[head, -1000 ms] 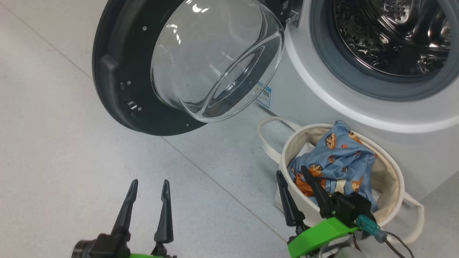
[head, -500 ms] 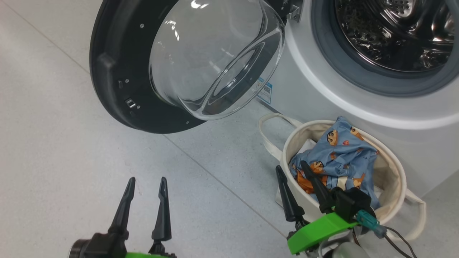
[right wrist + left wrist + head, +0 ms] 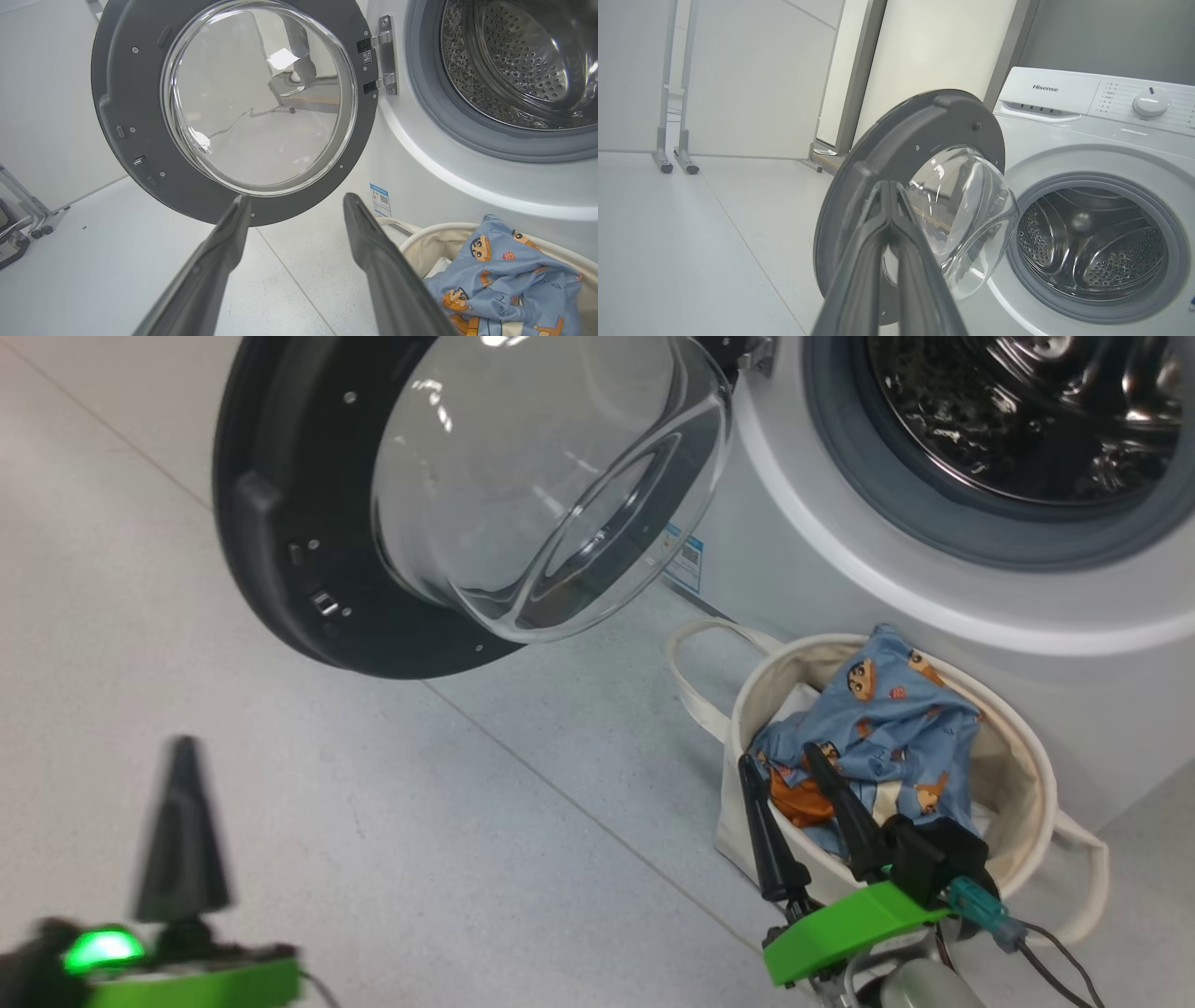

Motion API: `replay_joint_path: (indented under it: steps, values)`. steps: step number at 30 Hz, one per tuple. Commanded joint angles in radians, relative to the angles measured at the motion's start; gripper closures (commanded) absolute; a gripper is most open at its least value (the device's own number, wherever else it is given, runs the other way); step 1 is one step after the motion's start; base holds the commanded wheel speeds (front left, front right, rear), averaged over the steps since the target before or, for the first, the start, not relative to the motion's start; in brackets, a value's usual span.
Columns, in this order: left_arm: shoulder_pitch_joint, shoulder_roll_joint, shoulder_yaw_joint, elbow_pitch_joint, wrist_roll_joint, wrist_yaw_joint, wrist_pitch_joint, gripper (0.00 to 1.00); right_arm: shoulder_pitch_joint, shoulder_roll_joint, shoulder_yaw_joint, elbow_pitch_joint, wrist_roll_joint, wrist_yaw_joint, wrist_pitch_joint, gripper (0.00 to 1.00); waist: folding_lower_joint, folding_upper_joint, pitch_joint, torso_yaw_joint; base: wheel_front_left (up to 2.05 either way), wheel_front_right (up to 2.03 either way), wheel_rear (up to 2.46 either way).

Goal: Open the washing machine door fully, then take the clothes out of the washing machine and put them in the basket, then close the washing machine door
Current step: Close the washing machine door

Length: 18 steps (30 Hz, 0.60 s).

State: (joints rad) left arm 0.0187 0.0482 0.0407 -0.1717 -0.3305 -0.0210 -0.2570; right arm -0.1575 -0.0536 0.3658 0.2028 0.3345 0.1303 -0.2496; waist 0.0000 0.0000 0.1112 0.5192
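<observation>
Left claw (image 3: 888, 186) is clenched, fingers pressed together, well above the floor (image 3: 467, 803). Right claw (image 3: 779, 756) is released, fingers spread in the air above and short of the basket (image 3: 1008, 775), which holds the clothes (image 3: 887, 728). Beyond, the door (image 3: 271, 569) stands open on the washer (image 3: 934, 607).

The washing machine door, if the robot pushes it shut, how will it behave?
The door likely swings rigidly on its hinge, not flexing. Its bulging glass looks heavy, so it may need a firm push. The smooth rim could be slippery.
</observation>
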Motion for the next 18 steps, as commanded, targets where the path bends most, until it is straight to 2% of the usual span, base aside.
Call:
replay_joint_path:
  steps: [1, 4, 7, 8, 9, 11, 14, 18]
  values:
    - [-0.04, 0.004, 0.048, -0.043, -0.008, -0.008, -0.005, 1.0, -0.014, 0.003, 0.017, -0.034, -0.006, 0.0, -0.012, 0.0, 0.0, 0.0, 0.006, -0.009, 0.0, 0.0, 0.0]
    - [-0.06, 0.037, 0.183, -0.085, -0.077, -0.069, -0.005, 1.0, -0.02, 0.003, 0.015, -0.032, -0.013, 0.0, -0.012, 0.0, 0.0, 0.0, 0.021, -0.03, 0.0, 0.0, 0.0]
    - [-0.098, 0.11, 0.304, -0.082, -0.236, -0.1, -0.005, 1.0, -0.033, 0.003, 0.013, -0.03, -0.026, 0.0, -0.012, 0.0, 0.0, 0.0, 0.043, -0.054, 0.0, 0.0, 0.0]
    - [-0.111, 0.149, 0.338, -0.064, -0.3, -0.104, -0.003, 1.0, -0.038, 0.003, 0.013, -0.028, -0.03, 0.0, -0.012, 0.0, 0.0, 0.0, 0.051, -0.064, 0.0, 0.0, 0.0]
    - [-0.15, 0.231, 0.392, -0.019, -0.471, -0.108, 0.036, 1.0, -0.048, 0.003, 0.011, -0.025, -0.037, 0.0, -0.012, 0.0, 0.0, 0.0, 0.065, -0.083, 0.0, 0.0, 0.0]
    - [-0.187, 0.339, 0.428, 0.029, -0.631, -0.109, 0.096, 1.0, -0.056, 0.003, 0.005, -0.017, -0.047, 0.0, -0.012, 0.0, 0.0, 0.0, 0.075, -0.101, 0.0, 0.0, 0.0]
    - [-0.241, 0.481, 0.474, 0.146, -0.814, -0.109, 0.188, 1.0, -0.065, 0.003, -0.003, -0.005, -0.064, 0.0, -0.012, 0.0, 0.0, 0.0, 0.084, -0.126, 0.0, 0.0, 0.0]
    - [-0.332, 0.628, 0.503, 0.32, -0.972, -0.109, 0.287, 1.0, -0.072, 0.003, -0.01, 0.009, -0.089, 0.0, -0.012, 0.0, 0.0, 0.0, 0.093, -0.159, 0.0, 0.0, 0.0]
